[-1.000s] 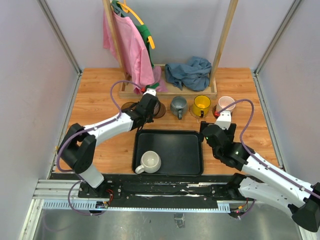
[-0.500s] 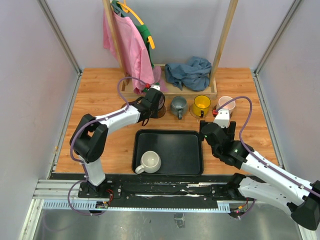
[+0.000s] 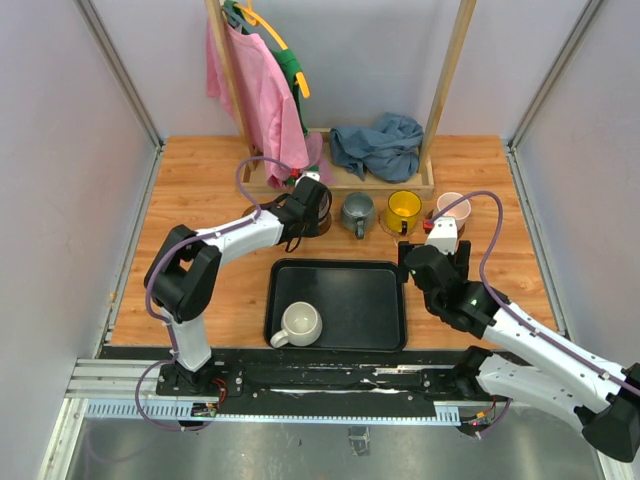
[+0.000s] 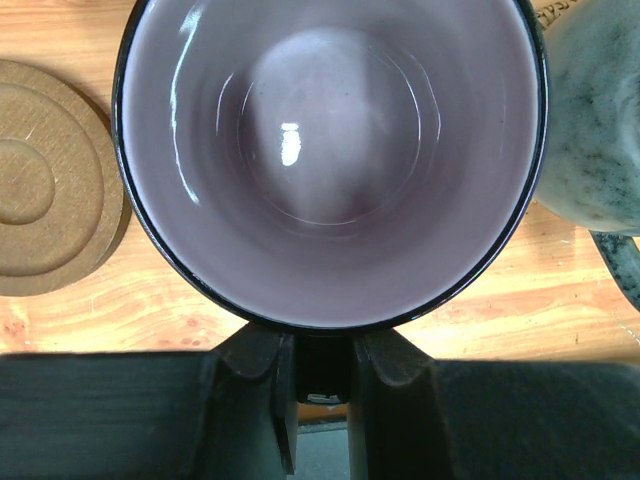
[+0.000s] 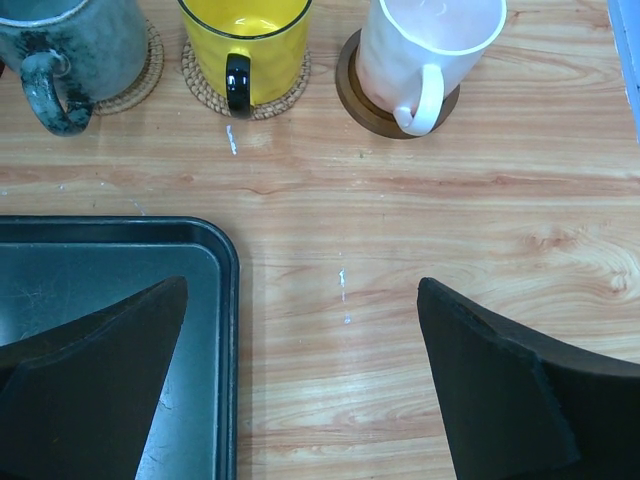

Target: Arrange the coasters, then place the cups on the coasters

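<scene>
My left gripper [image 4: 323, 365] is shut on the handle of the purple cup [image 4: 330, 150], which fills the left wrist view. From above, my left gripper [image 3: 310, 205] is over a dark brown coaster [image 3: 320, 224]; whether the cup rests on it I cannot tell. An empty brown coaster [image 4: 45, 190] lies just left of the cup. The grey-blue cup [image 5: 70, 40] and yellow cup [image 5: 245, 35] stand on tan coasters, and the pink cup [image 5: 425, 50] on a brown coaster [image 5: 365, 100]. A cream cup [image 3: 300, 322] sits on the black tray [image 3: 350, 290]. My right gripper [image 5: 302, 300] hangs open beside the tray's right edge.
A wooden rack base [image 3: 340, 185] runs just behind the row of cups, with a pink garment [image 3: 255, 90] hanging from it and a blue cloth [image 3: 378, 145] heaped on it. Grey walls close in both sides of the table.
My left arm carried the purple cup a little back and to the right, over the brown coaster, and is still moving slowly. The right arm has barely moved.
</scene>
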Controlling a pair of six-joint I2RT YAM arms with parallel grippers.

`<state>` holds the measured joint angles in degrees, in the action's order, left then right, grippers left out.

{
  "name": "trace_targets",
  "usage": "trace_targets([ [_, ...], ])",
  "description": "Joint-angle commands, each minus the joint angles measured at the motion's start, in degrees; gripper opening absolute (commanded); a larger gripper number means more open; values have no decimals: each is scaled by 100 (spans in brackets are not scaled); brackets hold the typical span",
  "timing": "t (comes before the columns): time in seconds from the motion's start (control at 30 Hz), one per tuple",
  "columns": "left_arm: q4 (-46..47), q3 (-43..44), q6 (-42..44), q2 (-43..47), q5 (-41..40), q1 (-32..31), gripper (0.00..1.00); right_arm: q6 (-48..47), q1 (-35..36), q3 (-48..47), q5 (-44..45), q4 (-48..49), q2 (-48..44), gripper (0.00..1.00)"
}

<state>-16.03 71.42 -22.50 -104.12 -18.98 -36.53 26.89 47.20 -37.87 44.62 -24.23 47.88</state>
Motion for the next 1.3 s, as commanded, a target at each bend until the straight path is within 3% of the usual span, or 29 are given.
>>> trace_targets([
  [0.0, 290, 174, -90, -46, -18, 13, 1, 59, -95, -6, -52, 98, -100, 99],
  [1.17, -14, 467, -101, -380, -311, 10, 0, 65, -130, 172, -319, 225, -169, 99],
  [1.27, -153, 527, -97, -390, -372, 6, 6, 62, -132, 177, -346, 242, -173, 99],
])
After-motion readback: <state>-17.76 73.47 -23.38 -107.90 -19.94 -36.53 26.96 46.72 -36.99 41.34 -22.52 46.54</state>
